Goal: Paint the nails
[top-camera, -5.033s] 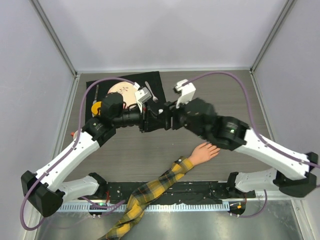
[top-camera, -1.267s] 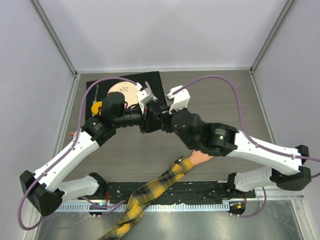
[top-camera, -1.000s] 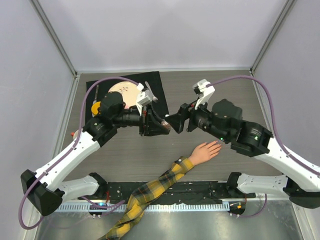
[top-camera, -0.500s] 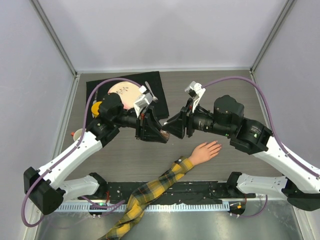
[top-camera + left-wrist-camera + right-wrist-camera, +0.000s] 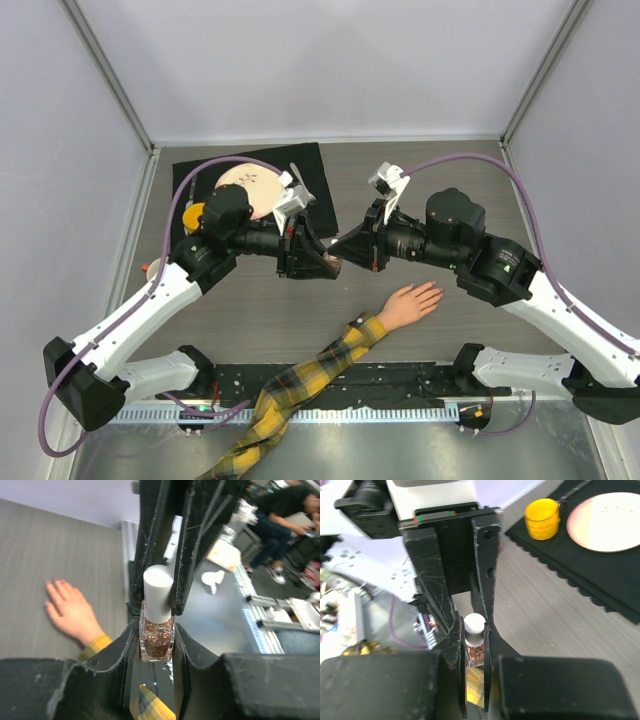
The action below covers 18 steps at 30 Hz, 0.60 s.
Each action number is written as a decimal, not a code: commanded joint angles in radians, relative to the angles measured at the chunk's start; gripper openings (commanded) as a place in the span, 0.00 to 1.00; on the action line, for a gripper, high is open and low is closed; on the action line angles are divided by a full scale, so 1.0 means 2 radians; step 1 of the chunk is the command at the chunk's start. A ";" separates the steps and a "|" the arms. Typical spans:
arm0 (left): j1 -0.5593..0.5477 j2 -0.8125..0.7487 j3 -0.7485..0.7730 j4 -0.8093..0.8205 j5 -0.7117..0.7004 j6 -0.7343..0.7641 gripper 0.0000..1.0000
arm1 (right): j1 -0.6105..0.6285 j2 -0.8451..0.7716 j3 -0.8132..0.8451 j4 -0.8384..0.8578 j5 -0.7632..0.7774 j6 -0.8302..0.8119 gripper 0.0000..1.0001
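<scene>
Both arms meet nose to nose over the middle of the table (image 5: pixel 450 190), just right of the black mat (image 5: pixel 600 585).

- Your left gripper (image 5: pixel 156 632) is clamped on the glass body of the polish bottle (image 5: pixel 156 640), which holds coppery glitter polish. One finger presses each side of the glass.
- Your right gripper (image 5: pixel 474 635) is clenched on the white cap (image 5: pixel 158 592). In the left wrist view its dark fingers sit tight against both sides of the cap. The cap is on the bottle.
- The bottle hangs between the two grippers, off the table surface.

The mannequin hand (image 5: pixel 408 303) lies flat on the table, palm down and fingers spread. It is nearer the arm bases than the grippers and touches neither. Its fingers point away toward the right side.
- The nails (image 5: pixel 48 584) are at the fingertips. They look pink in the left wrist view.
- The plaid sleeve (image 5: pixel 310 375) runs from the wrist back over the near edge of the table, toward the left.

On the mat, behind your left arm, you have a plate (image 5: pixel 610 522), a yellow cup (image 5: pixel 542 518) and a fork (image 5: pixel 302 183).
</scene>
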 commanded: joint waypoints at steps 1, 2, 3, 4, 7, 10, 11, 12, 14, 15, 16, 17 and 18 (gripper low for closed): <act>0.010 -0.006 0.030 -0.074 -0.205 0.056 0.00 | 0.007 0.001 0.008 -0.001 0.049 0.004 0.01; 0.010 -0.008 0.033 -0.081 -0.242 0.061 0.00 | 0.009 0.008 0.013 -0.006 0.072 0.007 0.01; 0.010 -0.009 0.035 -0.092 -0.278 0.060 0.00 | 0.030 0.017 0.019 -0.022 0.109 0.013 0.01; 0.010 -0.010 0.035 -0.094 -0.337 0.058 0.00 | 0.065 0.045 0.036 -0.032 0.278 0.018 0.01; 0.010 -0.014 0.034 -0.093 -0.386 0.047 0.00 | 0.199 0.116 0.101 -0.092 0.583 0.068 0.01; 0.010 -0.010 0.031 -0.084 -0.368 0.048 0.00 | 0.214 0.178 0.125 -0.095 0.621 0.094 0.01; 0.010 -0.010 0.029 -0.084 -0.351 0.050 0.00 | 0.213 0.177 0.119 -0.081 0.618 0.092 0.01; 0.010 -0.011 0.026 -0.081 -0.344 0.053 0.00 | 0.210 0.173 0.113 -0.058 0.611 0.091 0.01; 0.010 -0.016 0.018 -0.073 -0.325 0.058 0.00 | 0.194 0.157 0.097 -0.042 0.575 0.077 0.01; 0.010 -0.018 0.016 -0.074 -0.318 0.062 0.00 | 0.189 0.148 0.081 -0.023 0.557 0.068 0.01; 0.010 -0.020 0.016 -0.076 -0.307 0.071 0.00 | 0.184 0.140 0.073 -0.013 0.542 0.061 0.01; 0.010 -0.021 0.016 -0.076 -0.298 0.073 0.00 | 0.171 0.131 0.064 -0.006 0.526 0.056 0.01; 0.010 -0.023 0.016 -0.074 -0.282 0.075 0.00 | 0.161 0.109 0.045 0.010 0.480 0.055 0.01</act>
